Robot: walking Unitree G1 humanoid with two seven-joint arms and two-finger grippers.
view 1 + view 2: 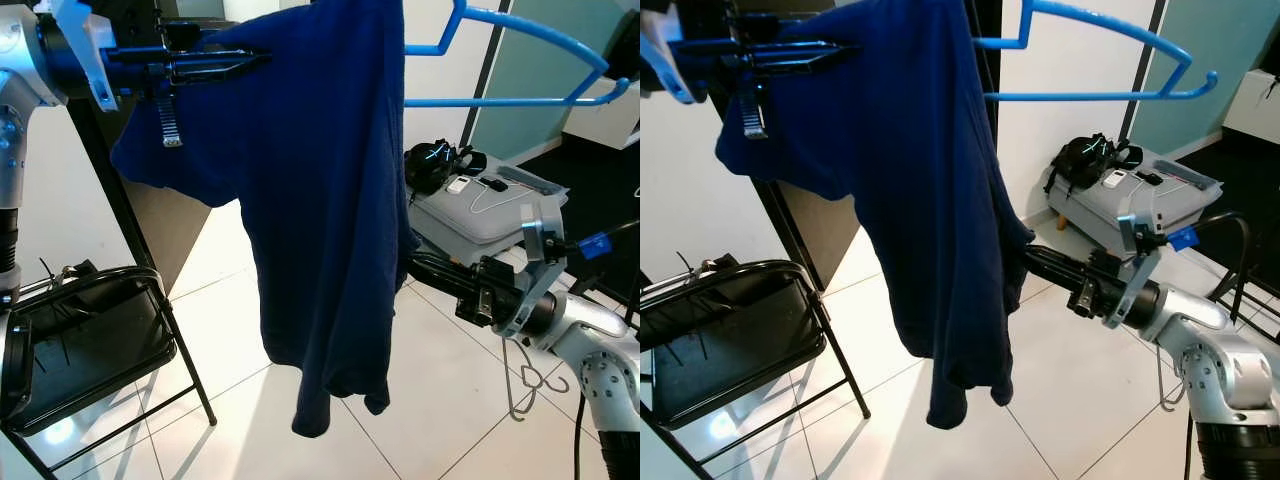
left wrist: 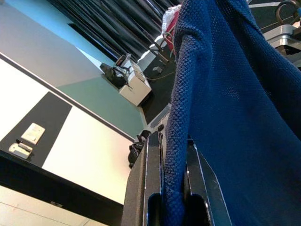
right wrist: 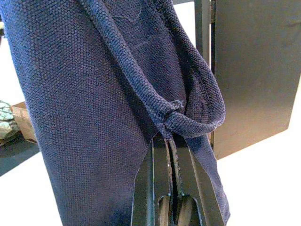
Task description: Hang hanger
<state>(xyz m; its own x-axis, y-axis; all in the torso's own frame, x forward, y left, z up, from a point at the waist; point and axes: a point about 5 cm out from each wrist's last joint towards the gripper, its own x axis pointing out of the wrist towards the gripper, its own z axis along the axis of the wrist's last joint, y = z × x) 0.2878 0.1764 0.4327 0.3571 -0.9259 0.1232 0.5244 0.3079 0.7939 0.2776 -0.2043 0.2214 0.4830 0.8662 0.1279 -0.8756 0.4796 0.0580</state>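
Navy knit shirt [image 1: 320, 200] hangs mid-air in the left eye view, its top cut off by the frame, draped over a blue hanger [image 1: 520, 60] whose left half lies hidden under the cloth. The left gripper [image 1: 215, 65] pinches the raised sleeve; the right gripper [image 1: 425, 265] reaches into the shirt's edge, fingertips buried in fabric. A black folding chair [image 1: 90, 340] stands on the tiled floor [image 1: 440, 400], a grey case [image 1: 480, 205] behind. In the left wrist view, both fingers [image 2: 153, 179] press a fold of cloth between them. In the right wrist view, closed fingers [image 3: 162, 188] clamp the shirt's edge.
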